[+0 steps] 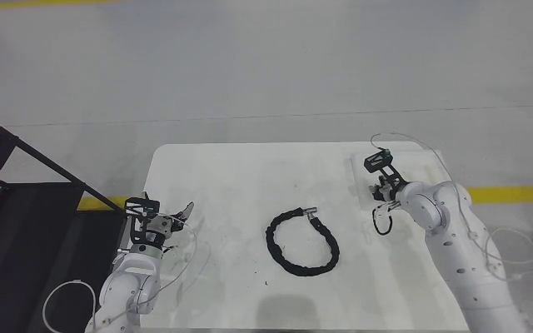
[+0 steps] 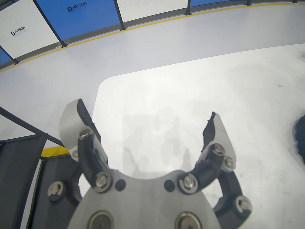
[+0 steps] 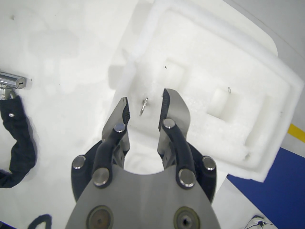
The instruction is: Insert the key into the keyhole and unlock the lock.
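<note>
Presently, I find my right gripper open, the key standing on edge between its fingers, touching neither. Beyond the fingertips lies the foam tray. The lock lies well apart to the gripper's side, keyhole visible. My left gripper is open above the table.

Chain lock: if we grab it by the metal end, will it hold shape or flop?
Likely floppy: the chain lock lies in a loose, wrinkled curl on the table, so the rest would probably sag or drag. Its metal cylinder looks smooth and round, so it may slip or roll when gripped.
</note>
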You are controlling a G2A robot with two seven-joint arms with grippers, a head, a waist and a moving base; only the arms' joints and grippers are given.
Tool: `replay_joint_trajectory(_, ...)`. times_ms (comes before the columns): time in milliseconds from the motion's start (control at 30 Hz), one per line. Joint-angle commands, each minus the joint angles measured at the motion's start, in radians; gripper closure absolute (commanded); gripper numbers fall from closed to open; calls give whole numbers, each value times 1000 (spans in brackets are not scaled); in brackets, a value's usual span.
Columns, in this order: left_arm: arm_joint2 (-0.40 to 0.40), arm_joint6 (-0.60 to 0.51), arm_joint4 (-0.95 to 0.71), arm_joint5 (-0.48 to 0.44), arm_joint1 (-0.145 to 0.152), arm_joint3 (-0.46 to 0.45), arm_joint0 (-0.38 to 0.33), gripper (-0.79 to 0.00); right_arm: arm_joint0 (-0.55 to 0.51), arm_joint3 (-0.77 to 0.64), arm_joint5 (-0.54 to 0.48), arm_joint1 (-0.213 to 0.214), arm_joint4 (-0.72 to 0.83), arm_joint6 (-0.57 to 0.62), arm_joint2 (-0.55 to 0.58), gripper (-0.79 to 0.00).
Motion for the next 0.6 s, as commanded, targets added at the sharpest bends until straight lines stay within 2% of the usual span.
replay_joint_trajectory(0,0,0,0,0,0,0,0,-785,4,6,3,0,1,3,-3,-200)
replay_joint_trajectory(33,0,0,0,0,0,0,0,-785,6,10,3,0,4,6,-5,-188)
replay_joint_trajectory(100,0,0,0,0,0,0,0,-785,10,17,4,-1,20,15,-5,-34)
replay_joint_trajectory(133,0,0,0,0,0,0,0,-785,11,17,2,-1,30,21,-5,0)
replay_joint_trajectory(333,0,0,0,0,0,0,0,-785,-12,-45,0,6,56,25,24,0)
replay_joint_trajectory(567,0,0,0,0,0,0,0,-785,-96,-234,-2,23,95,28,114,0)
